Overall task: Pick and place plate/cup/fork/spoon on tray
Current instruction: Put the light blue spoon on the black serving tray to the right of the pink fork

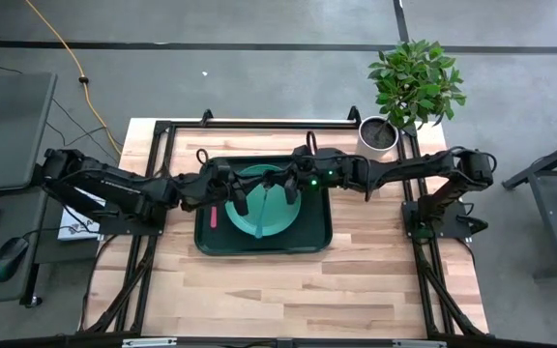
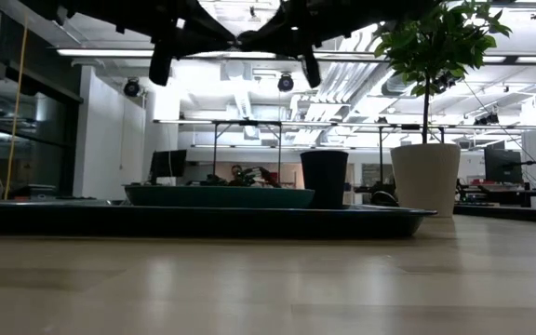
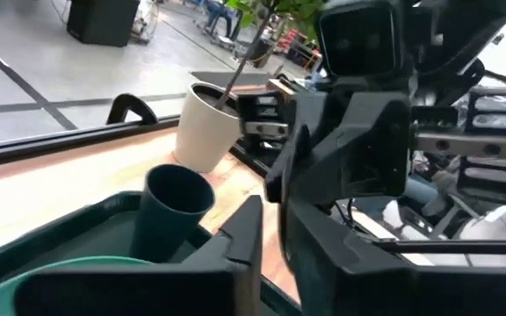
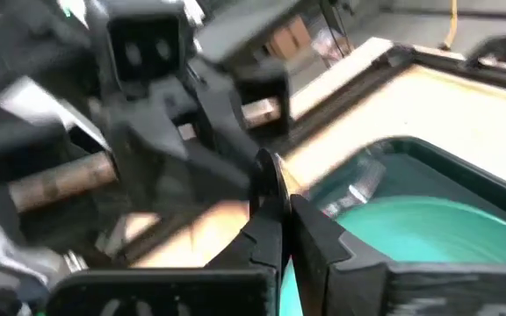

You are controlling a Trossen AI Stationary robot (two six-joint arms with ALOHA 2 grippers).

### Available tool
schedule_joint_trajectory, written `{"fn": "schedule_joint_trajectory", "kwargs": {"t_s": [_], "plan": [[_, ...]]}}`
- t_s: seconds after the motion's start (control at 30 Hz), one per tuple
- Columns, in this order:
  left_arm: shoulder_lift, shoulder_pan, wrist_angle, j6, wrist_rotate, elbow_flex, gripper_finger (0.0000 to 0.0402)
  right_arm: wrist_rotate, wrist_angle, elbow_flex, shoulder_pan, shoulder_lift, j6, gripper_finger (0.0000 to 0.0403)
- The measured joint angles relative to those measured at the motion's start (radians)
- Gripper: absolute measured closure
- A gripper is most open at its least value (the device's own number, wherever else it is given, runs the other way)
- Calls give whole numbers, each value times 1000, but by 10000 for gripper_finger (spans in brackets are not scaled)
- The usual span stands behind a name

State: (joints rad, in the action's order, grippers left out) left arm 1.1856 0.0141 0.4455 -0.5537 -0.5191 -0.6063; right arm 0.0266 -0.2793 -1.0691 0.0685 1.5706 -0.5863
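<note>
The dark green tray (image 1: 317, 237) lies at the table's middle. The green plate (image 1: 277, 220) sits on it, and it shows in the low view (image 2: 217, 196). The teal-handled spoon (image 1: 259, 215) is held up above the plate. The red-handled fork (image 1: 215, 215) lies on the tray left of the plate. The dark cup (image 2: 324, 179) stands upright on the tray's far right part and also shows in the left wrist view (image 3: 176, 209). My left gripper (image 1: 243, 193) and my right gripper (image 1: 283, 186) meet at the spoon above the plate, the right shut on it and the left starting to open, facing each other.
A white plant pot (image 1: 379, 133) with a leafy plant stands at the table's far right corner, just beyond the tray; it also shows in the low view (image 2: 425, 177). Bare wooden tabletop (image 1: 288, 290) lies between the tray and the near edge.
</note>
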Motion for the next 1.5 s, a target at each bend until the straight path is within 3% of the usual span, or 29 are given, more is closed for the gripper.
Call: {"fn": "schedule_joint_trajectory", "kwargs": {"t_s": [0.17,0.37,0.53,0.67,0.83,1.13,1.5], "plan": [[-118,62,-156,-1,79,0,309,-21,150,0,31,-78,52,402],[-355,121,-337,-10,129,0,249,-17,258,0,45,-164,96,402],[-537,133,-410,-63,133,0,226,1,257,-40,21,-133,96,402],[-613,132,-483,-179,196,0,220,3,259,-140,-2,-50,113,402],[-612,118,-587,-310,288,0,217,-31,271,-327,-19,78,163,403],[-522,84,-523,-259,289,0,217,-62,434,-619,-14,284,142,403],[-425,69,-500,-175,267,0,218,-46,493,-691,-14,342,120,403]]}}
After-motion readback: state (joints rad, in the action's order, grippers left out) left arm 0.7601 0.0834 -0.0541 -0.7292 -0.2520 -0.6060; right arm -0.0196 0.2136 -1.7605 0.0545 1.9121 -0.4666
